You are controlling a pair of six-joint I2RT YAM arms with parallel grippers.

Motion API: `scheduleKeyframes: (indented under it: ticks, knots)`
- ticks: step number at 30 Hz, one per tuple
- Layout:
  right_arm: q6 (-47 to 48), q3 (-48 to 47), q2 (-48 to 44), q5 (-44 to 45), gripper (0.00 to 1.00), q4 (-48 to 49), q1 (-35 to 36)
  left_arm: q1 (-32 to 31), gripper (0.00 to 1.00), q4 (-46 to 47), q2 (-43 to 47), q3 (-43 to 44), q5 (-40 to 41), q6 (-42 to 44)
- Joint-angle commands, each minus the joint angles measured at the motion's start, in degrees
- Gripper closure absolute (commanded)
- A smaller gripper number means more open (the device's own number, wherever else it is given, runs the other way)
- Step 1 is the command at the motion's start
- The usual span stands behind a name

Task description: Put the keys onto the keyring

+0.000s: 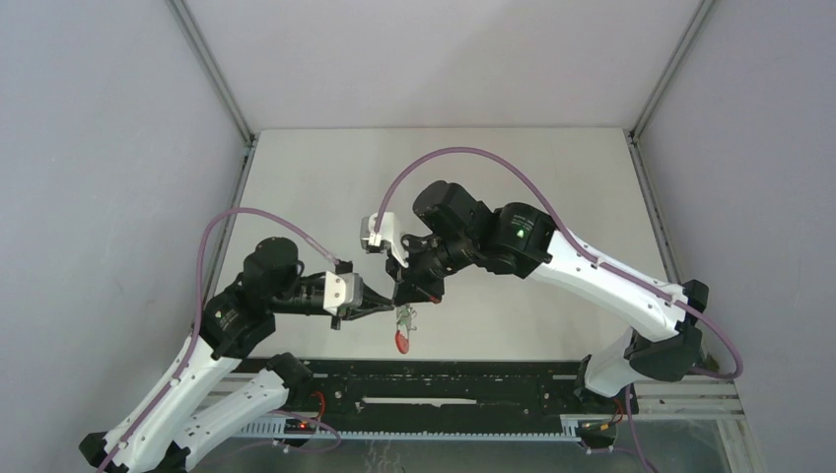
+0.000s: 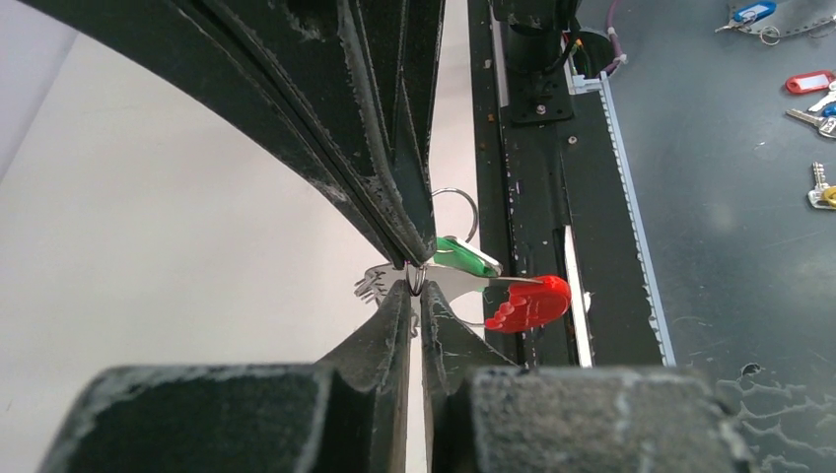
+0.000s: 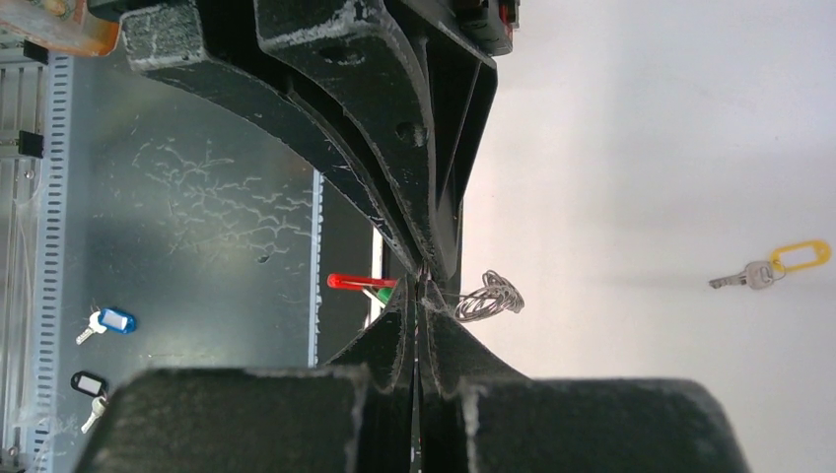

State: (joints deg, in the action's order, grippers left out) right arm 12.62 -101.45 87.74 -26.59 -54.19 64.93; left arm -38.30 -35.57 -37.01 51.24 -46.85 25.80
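Observation:
My left gripper [image 1: 386, 307] and right gripper [image 1: 404, 299] meet tip to tip above the table's near edge, both shut. In the left wrist view my left fingertips [image 2: 415, 286] pinch a thin wire loop of the keyring [image 2: 458, 202]. The green-headed key [image 2: 465, 256] and the red foot-shaped piece [image 2: 527, 302] hang right beside them. In the right wrist view my right gripper [image 3: 419, 288] is shut on the ring's thin wire, with its coiled wire loops [image 3: 490, 296] to the right. The yellow-headed key [image 3: 779, 264] lies apart on the table. The red piece [image 1: 402, 340] dangles below the grippers.
The black rail [image 1: 444, 389] runs along the table's near edge just below the grippers. Beyond it, spare keys lie on a grey surface: a blue-tagged one [image 3: 106, 323], a black-tagged one [image 3: 87, 382] and a red tag [image 2: 808, 81].

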Motion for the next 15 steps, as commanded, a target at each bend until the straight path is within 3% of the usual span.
scheduleKeyframes:
  ticks: [1, 4, 7, 15]
  knots:
    - [1.1, -3.5, 0.7, 0.2, 1.00, 0.2, 0.5, -0.3, 0.91, 0.3, -0.3, 3.7, -1.1, 0.8]
    - [1.2, -4.1, 0.9, 0.1, 1.00, 0.0, 0.6, -0.4, 0.90, 0.3, -0.6, 4.0, -1.1, 0.8]
    - [1.1, -4.4, 1.3, -0.2, 1.00, -0.1, 0.7, -0.3, 0.81, 0.3, -0.8, 4.2, -1.2, 0.7]
    - [1.0, -4.4, 1.5, -0.6, 1.00, -0.1, 0.9, -0.3, 1.00, 0.3, -0.7, 3.8, -0.5, 1.6]
